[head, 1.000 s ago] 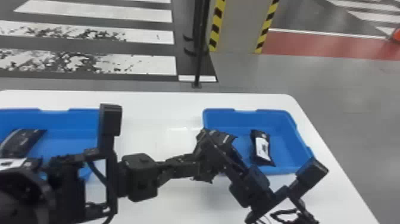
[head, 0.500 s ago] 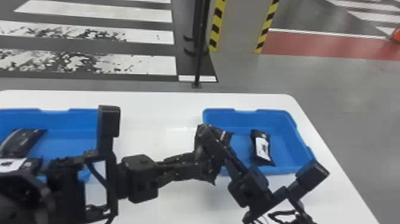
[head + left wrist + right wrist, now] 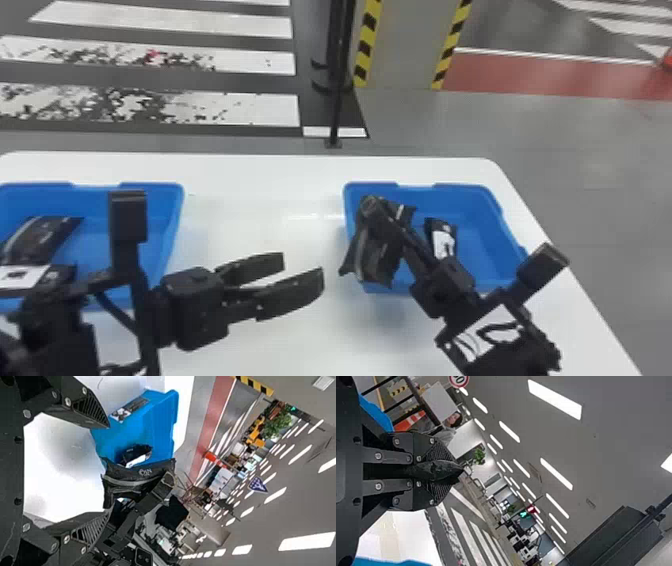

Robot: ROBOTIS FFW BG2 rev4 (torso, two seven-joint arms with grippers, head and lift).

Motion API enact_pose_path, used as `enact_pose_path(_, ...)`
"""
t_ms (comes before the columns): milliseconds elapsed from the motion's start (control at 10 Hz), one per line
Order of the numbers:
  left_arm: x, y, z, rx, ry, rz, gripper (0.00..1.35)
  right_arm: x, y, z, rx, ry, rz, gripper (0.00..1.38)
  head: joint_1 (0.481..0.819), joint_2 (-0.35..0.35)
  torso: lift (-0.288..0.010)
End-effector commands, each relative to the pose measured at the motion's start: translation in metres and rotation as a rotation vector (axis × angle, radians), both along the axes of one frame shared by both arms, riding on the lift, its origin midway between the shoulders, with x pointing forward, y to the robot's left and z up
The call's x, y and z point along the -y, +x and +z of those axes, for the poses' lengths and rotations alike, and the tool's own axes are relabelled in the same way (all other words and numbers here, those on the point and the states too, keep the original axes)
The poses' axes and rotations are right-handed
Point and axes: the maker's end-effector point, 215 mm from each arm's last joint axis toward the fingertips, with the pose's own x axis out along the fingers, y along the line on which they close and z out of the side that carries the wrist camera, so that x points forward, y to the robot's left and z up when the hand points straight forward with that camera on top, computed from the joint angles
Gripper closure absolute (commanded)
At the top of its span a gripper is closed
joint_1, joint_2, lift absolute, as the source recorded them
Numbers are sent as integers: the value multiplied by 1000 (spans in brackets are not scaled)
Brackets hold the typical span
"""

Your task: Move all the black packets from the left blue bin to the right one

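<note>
Clear of the packet, my left gripper [image 3: 303, 268] stands open over the table between the bins; in the left wrist view the same gripper [image 3: 108, 470] has an empty gap. My right gripper [image 3: 370, 204] is shut on a black packet [image 3: 369, 255], which hangs over the near-left rim of the right blue bin [image 3: 480, 240]. In the right wrist view this gripper [image 3: 462, 470] pinches the packet's edge [image 3: 435, 470]. Another packet [image 3: 443, 240] with a white label lies in the right bin. The left blue bin [image 3: 172, 210] holds a black packet [image 3: 40, 239] and a white-labelled one [image 3: 25, 277], partly behind the left arm.
Both bins stand on a white table [image 3: 260, 200], its right edge running down past the right bin. A dark pole [image 3: 336, 100] rises beyond the table's far edge. The left arm's camera mount partly covers the left bin.
My left gripper, earlier up against my right gripper and the packet, is now open and farther left. The right gripper has shifted right with the packet, over the right bin's edge.
</note>
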Motion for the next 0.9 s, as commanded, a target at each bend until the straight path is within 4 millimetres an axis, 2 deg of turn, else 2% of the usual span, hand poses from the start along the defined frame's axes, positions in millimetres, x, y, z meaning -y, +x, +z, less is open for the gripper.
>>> enact_pose_path(0,-25,3,0,3,15,55,140,17,19,-21,-43,-71,1,1274,695,-146,-185)
enact_pose_path(200,-61,11,-1,14,45,136,140,35,39,-51,-114,-140,-2,1273,695,-122,-185)
enact_pose_path(300,-77,14,-2,20,61,172,140,46,52,-59,-124,-176,-18,1271,695,-115,-185)
enact_pose_path(500,-103,22,2,38,89,227,140,75,76,-52,-103,-247,-68,1259,695,-94,-185)
enact_pose_path(600,-114,25,4,48,103,250,140,81,77,-51,-118,-231,-73,1075,695,-92,-185)
enact_pose_path(700,-131,31,5,60,127,286,140,81,73,-51,-121,-227,-70,582,695,-90,-185)
enact_pose_path(800,-158,38,6,79,172,341,139,78,64,-48,-107,-249,-74,153,695,-86,-185)
